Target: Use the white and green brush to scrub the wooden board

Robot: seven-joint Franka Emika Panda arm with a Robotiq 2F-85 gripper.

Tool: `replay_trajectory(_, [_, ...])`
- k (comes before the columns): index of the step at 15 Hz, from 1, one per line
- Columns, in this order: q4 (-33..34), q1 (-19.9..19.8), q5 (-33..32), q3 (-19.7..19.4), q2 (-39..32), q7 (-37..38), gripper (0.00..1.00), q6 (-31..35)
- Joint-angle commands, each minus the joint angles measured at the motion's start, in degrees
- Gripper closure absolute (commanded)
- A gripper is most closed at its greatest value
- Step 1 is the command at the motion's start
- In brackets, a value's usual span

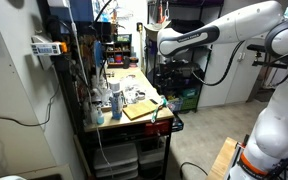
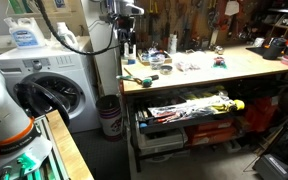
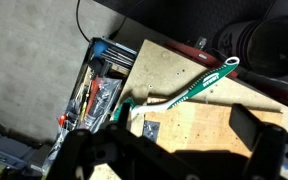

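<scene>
Gripper (image 3: 179, 160) fingers fill the bottom edge of the wrist view, dark and blurred. They are spread wide apart with nothing between them. Above the gap, in the lower centre of the frame, lies the wooden board (image 3: 189, 135): flat, light tan, rectangular. The white and green brush (image 3: 189, 88) lies at frame centre, across the board's upper edge. It has a long slim green handle with white trim, running diagonally from lower left to a looped white end at upper right. It is clear of the fingers; it rests on the board's edge. In an exterior view the board (image 1: 139, 110) lies on the bench (image 1: 109, 125), below and left of the arm (image 1: 199, 35).
</scene>
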State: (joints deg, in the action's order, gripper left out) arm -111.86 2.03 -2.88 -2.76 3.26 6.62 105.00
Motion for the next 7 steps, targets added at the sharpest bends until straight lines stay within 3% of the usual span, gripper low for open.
replay_trajectory(1, [-5.2,-1.3,-1.1,0.8,4.7,-1.4,0.0,1.6])
replay_trajectory(2, [-5.8,-1.4,-1.3,0.8,5.2,-1.2,0.0,1.7])
replay_trajectory(3, [-2.1,-1.3,-0.2,1.0,2.4,-0.5,0.0,0.0])
replay_trajectory(7, [-3.7,-1.4,-0.2,1.0,3.9,-0.5,0.0,0.3])
